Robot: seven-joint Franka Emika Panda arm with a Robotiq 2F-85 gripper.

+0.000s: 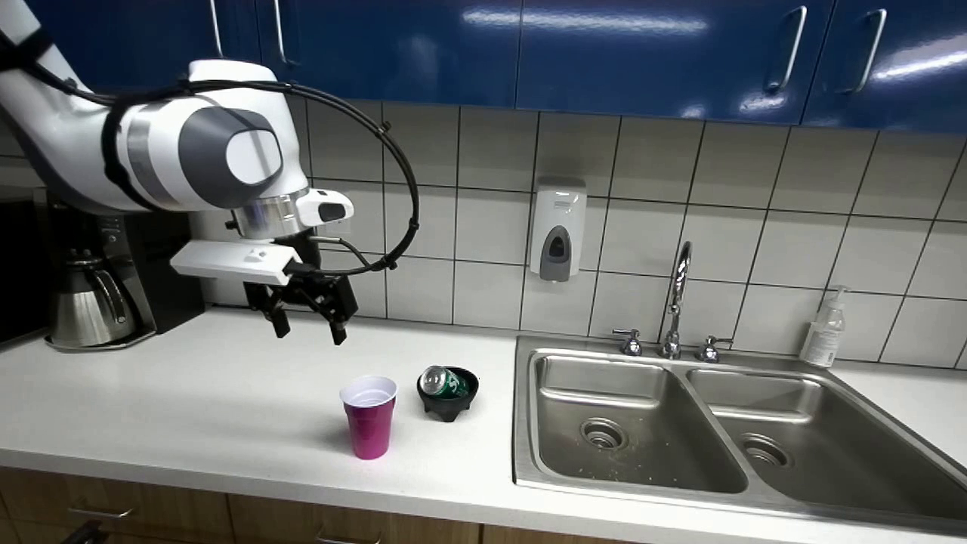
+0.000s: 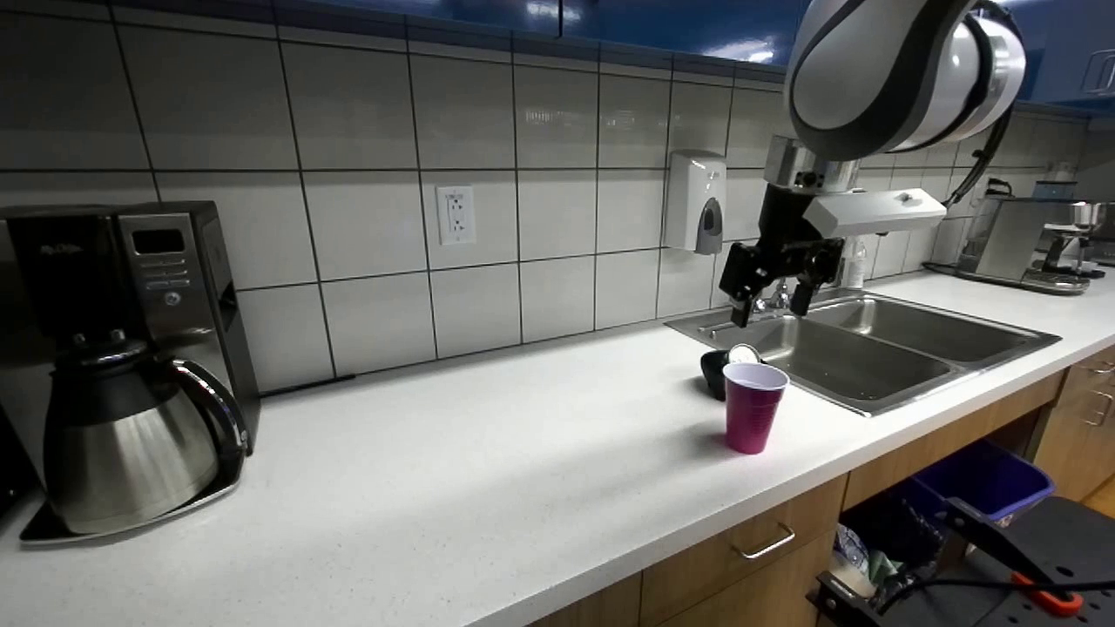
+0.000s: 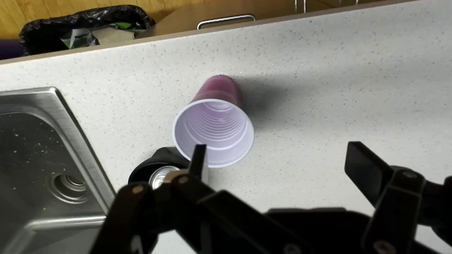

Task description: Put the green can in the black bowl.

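Observation:
The green can [image 1: 447,384] lies tilted inside the black bowl [image 1: 447,409] on the white counter, its silvery top toward the pink cup's side. In an exterior view only the can's top [image 2: 744,353] shows, and the bowl [image 2: 713,374] is partly behind the pink cup. My gripper [image 1: 310,330] is open and empty, held well above the counter and apart from the bowl; it also shows in an exterior view [image 2: 772,310]. In the wrist view the open jaws [image 3: 277,151] have nothing between them. There a finger partly hides the can [image 3: 161,175] and the bowl [image 3: 152,162].
A pink cup [image 1: 370,423] stands upright beside the bowl, near the counter's front edge. A double steel sink [image 1: 642,423] with a faucet [image 1: 676,302] lies beyond the bowl. A coffee maker with a steel carafe [image 2: 131,453] stands on the counter. Blue cabinets [image 1: 408,53] hang above.

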